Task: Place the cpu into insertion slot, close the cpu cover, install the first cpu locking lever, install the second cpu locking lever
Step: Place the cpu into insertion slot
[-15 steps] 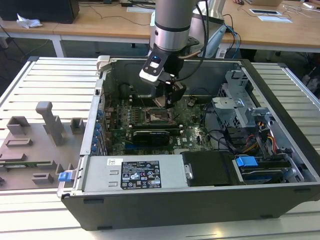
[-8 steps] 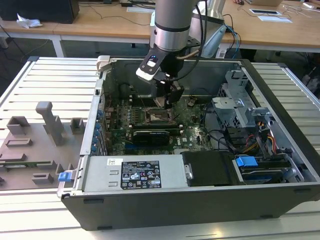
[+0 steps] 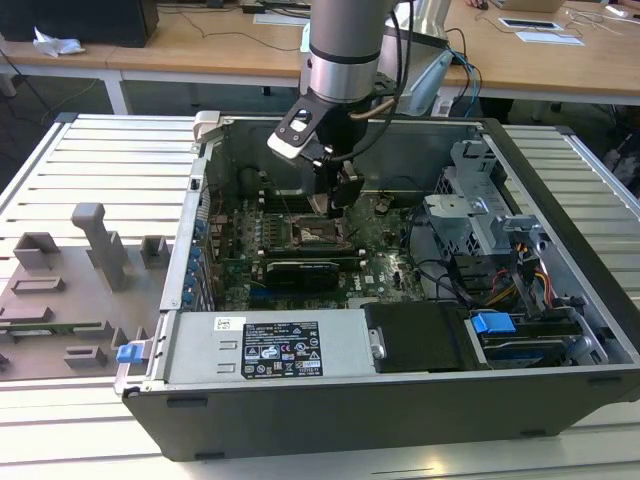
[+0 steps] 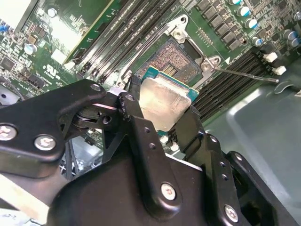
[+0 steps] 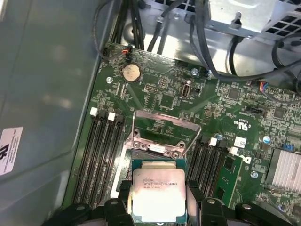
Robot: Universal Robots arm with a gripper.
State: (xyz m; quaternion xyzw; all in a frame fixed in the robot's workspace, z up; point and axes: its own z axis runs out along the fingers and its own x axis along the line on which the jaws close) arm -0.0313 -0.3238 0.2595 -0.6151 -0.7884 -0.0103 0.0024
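My gripper reaches down into the open computer case and is shut on the cpu, a flat square chip with a pale silver top. In both wrist views the black fingers press on two opposite edges of the chip. The cpu hangs tilted just above the insertion slot, whose dark contact field with a silver rim lies uncovered. The cpu cover stands swung up on its hinge beyond the socket. A thin locking lever sticks out from the socket corner, unlatched.
Long black memory slots flank the socket on both sides. A finned heatsink, a drive cage with cables and the power supply crowd the case. A grey fixture tray lies at the exterior view's left.
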